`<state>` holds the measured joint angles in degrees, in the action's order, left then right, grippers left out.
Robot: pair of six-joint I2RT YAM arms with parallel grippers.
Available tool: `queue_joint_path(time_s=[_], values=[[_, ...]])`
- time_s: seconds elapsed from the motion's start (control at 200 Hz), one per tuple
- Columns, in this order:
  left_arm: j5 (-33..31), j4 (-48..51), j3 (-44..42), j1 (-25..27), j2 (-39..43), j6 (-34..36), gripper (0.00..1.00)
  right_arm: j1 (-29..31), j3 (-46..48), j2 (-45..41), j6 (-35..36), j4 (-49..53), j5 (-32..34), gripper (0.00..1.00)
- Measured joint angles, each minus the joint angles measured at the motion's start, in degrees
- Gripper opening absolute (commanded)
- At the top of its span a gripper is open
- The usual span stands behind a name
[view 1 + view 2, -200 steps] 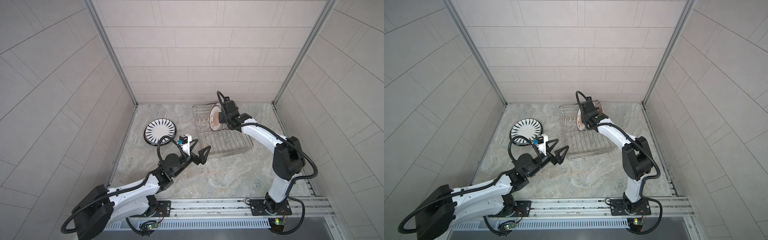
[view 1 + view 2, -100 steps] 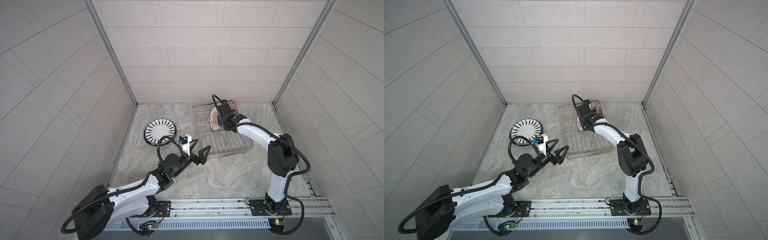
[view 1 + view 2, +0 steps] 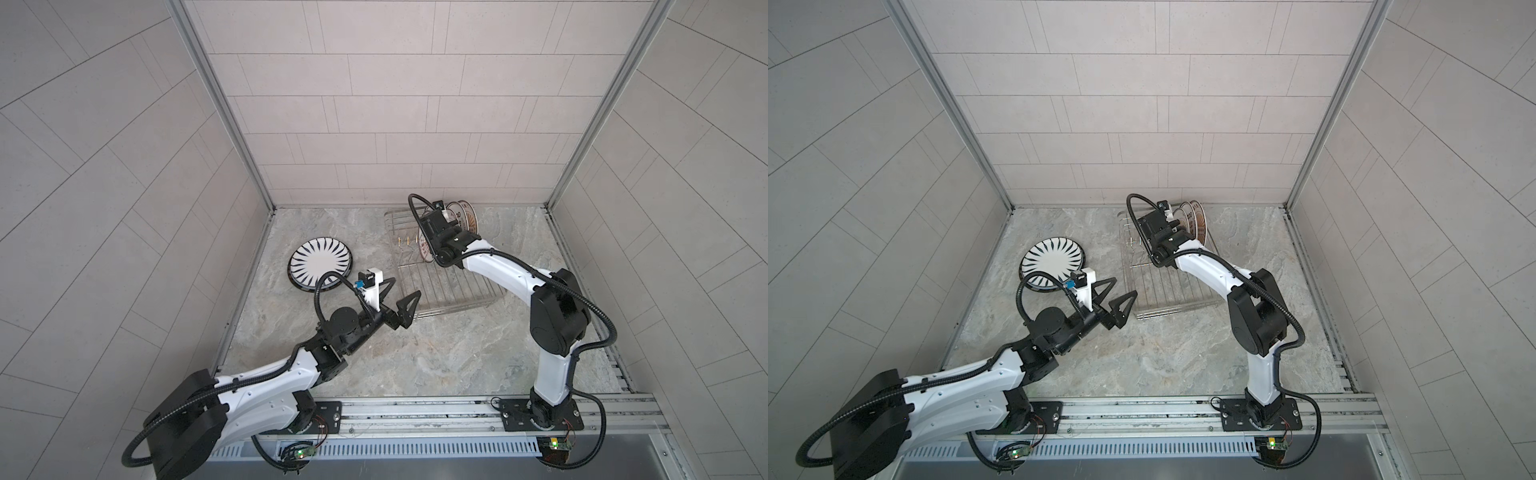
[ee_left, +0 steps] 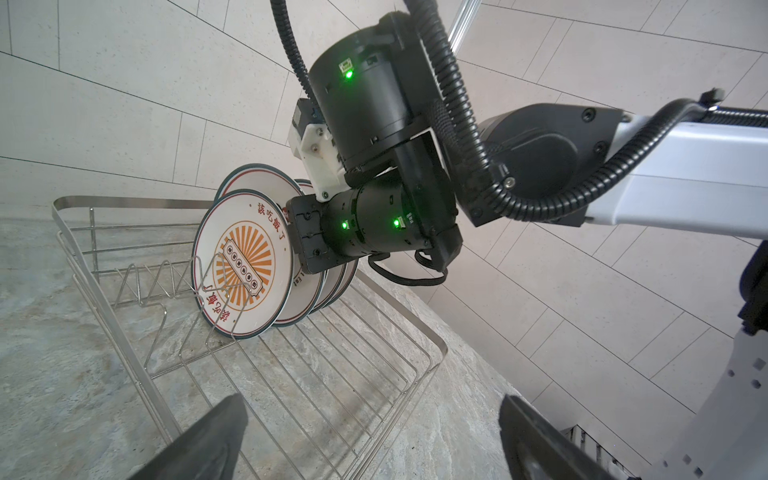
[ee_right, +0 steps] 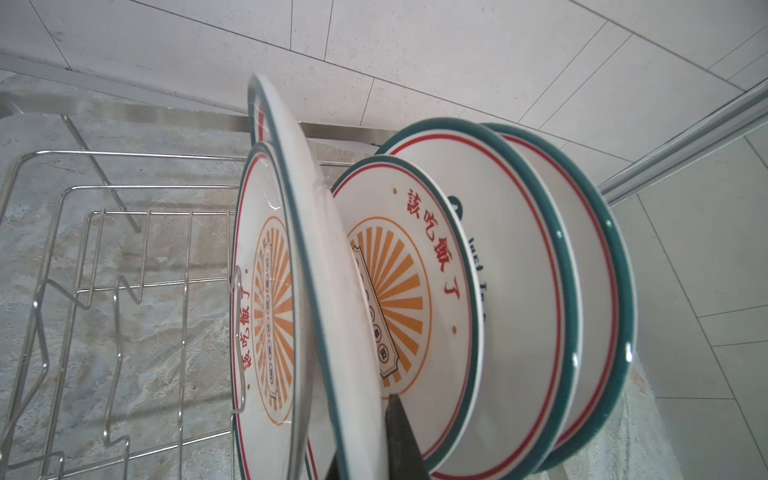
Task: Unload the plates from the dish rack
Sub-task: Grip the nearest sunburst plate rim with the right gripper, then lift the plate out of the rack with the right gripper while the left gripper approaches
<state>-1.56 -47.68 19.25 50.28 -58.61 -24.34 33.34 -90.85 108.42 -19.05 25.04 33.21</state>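
Observation:
The dish rack is a silver wire tray at the back right of the table. Several plates stand upright at its far end. My right gripper is shut on the green rim of the second plate, just behind the front sunburst plate. A black finger presses that plate's back. My left gripper hangs open over the rack's near corner, holding nothing. A black radial-striped plate lies flat on the table to the left.
Tiled walls close the table in at the back and on both sides. The right arm stretches across the rack's right side. Upright wire prongs stand in the rack before the plates. Bare marble table lies in front.
My right gripper has shifted a little left over the row of plates and closed on a plate's rim. The left arm has stayed still, open.

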Motion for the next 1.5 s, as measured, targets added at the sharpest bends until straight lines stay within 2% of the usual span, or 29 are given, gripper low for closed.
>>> queue_joint_path(time_s=[0.33, 0.651, 0.871, 1.131, 1.496], values=[[-1.18, 0.39, -0.35, 0.00, 0.90, 0.02, 1.00, 0.37, -0.11, -3.06, 0.87, 1.44, 1.73, 0.08], [-1.25, 0.46, -0.52, 0.00, 0.90, 0.00, 1.00, 1.20, 5.22, -16.35, 2.36, 1.33, 6.27, 0.06], [-1.14, 0.52, -0.52, 0.00, 1.09, 0.00, 1.00, 1.70, 13.29, -25.16, 3.26, -1.68, 5.40, 0.05], [-0.76, 2.21, -0.52, 0.00, 1.92, -0.02, 1.00, 0.68, 24.33, -38.66, 3.04, -4.79, -3.32, 0.05], [-1.11, 10.73, -0.68, -0.92, 11.04, 0.07, 1.00, -2.12, 38.03, -56.59, -2.19, -11.52, -28.61, 0.05]])
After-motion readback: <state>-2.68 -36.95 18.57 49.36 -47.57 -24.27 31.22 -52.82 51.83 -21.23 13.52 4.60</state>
